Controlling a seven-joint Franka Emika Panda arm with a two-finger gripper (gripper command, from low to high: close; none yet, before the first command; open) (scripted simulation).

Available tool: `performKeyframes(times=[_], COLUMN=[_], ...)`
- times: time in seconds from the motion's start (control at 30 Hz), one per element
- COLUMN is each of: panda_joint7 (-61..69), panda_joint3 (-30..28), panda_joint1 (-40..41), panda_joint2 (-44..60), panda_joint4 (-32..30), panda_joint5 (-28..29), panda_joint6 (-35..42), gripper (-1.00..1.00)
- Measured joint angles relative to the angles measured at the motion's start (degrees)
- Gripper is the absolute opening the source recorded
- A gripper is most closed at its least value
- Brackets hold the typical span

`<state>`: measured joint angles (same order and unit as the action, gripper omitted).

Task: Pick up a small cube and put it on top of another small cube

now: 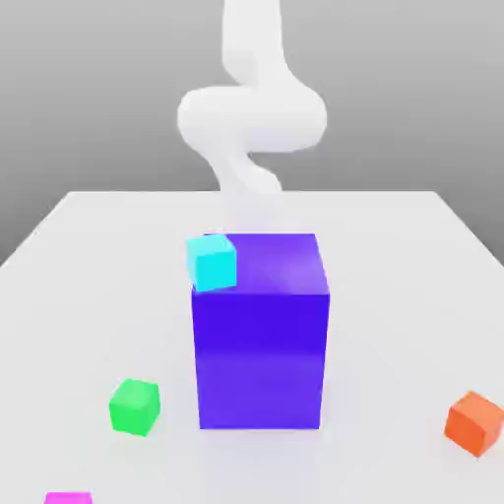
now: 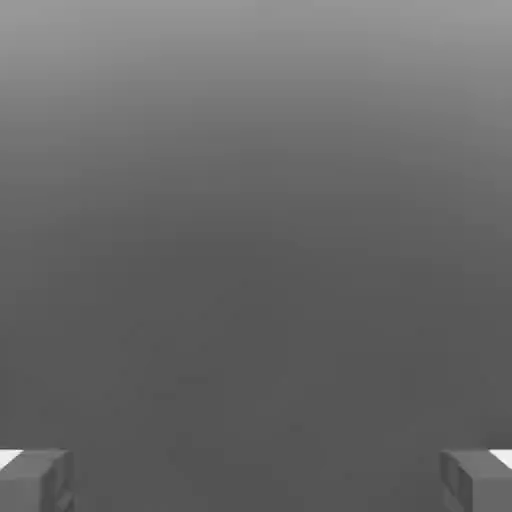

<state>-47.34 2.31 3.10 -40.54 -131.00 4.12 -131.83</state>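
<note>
The task stood at its opening stage: no part of the stack had been made. The magenta cube [image 1: 68, 498] lay at the near edge of the exterior view, toward its left and partly cut off by the frame, so its full seating could not be verified. The green cube [image 1: 134, 407], the intended base, rested on the white worktop [image 1: 384, 295], near the magenta cube and toward the exterior view's left of the blue block [image 1: 261, 359], with its top face bare. The gripper [image 2: 256, 482] was found with its two fingers spread wide and nothing between them. The cyan cube [image 1: 213, 263] sat at the blue block's top, by its left edge in the exterior view; the orange cube [image 1: 474, 423] lay toward the worktop's right side there. Approach, grasp, lift, placement and release were all judged outstanding.
</note>
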Motion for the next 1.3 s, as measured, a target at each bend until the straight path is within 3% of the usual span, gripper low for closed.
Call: performKeyframes(times=[0.37,0.63,0.93,1.3], panda_joint7=[-5.43,-4.91,1.11,14.41], panda_joint3=[5.02,3.6,2.35,7.04], panda_joint1=[9.47,13.16,16.8,26.58], panda_joint2=[23.92,39.82,54.33,65.69], panda_joint4=[3.62,5.8,7.34,8.51], panda_joint5=[16.69,22.31,19.89,6.91], panda_joint6=[0.38,-0.9,-5.97,-14.82], gripper=[0.0,0.0,0.0,0.0])
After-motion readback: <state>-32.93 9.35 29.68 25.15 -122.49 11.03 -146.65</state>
